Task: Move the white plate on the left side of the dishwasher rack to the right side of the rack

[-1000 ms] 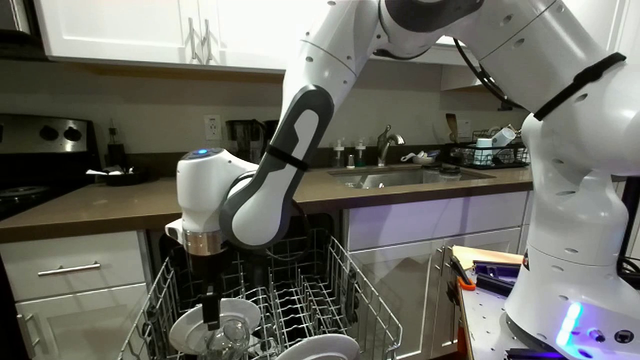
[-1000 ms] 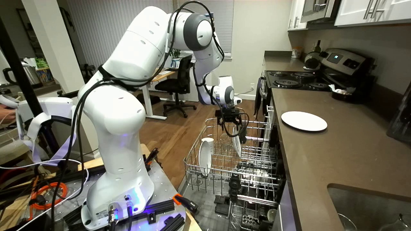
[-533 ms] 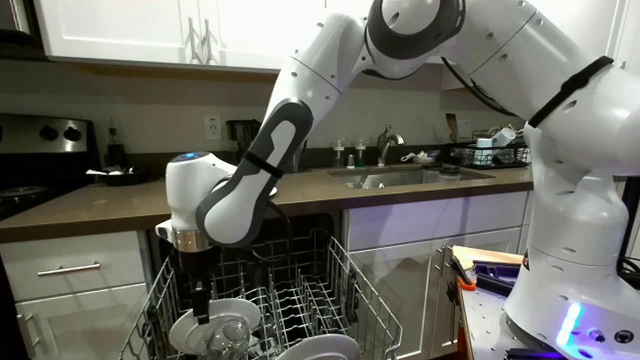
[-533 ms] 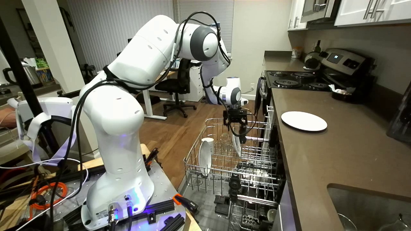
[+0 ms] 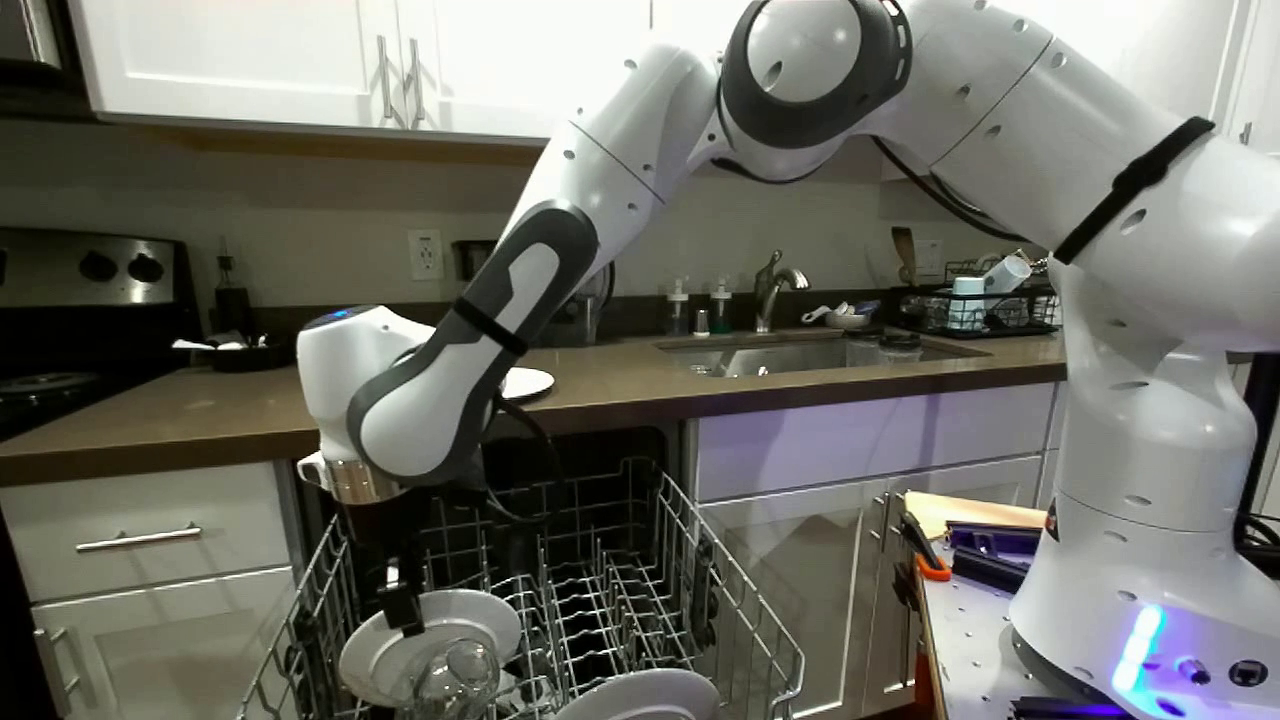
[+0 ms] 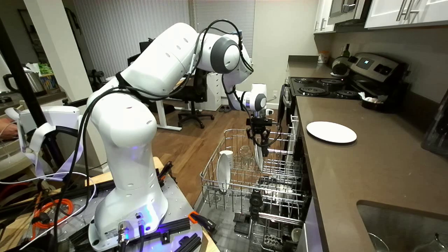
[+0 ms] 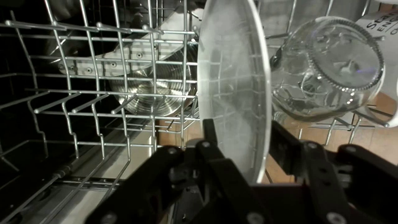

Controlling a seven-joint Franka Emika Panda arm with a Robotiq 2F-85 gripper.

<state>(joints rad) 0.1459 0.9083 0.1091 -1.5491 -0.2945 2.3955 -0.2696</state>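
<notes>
In an exterior view, facing the white panelled cabinets [image 5: 250, 58] across the rectangular pale-wire dishwasher rack [image 5: 597, 603]; in an exterior view, farther off, down past the white jointed arm [image 6: 157, 66]; in wrist view, downward, close above the rack. In both exterior views: rack, arm.

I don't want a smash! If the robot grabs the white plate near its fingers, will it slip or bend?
The white plate probably won't bend: its rim looks rigid. Its shiny face might slip in the fingers. Standing on edge, it could tip if bumped.
</notes>
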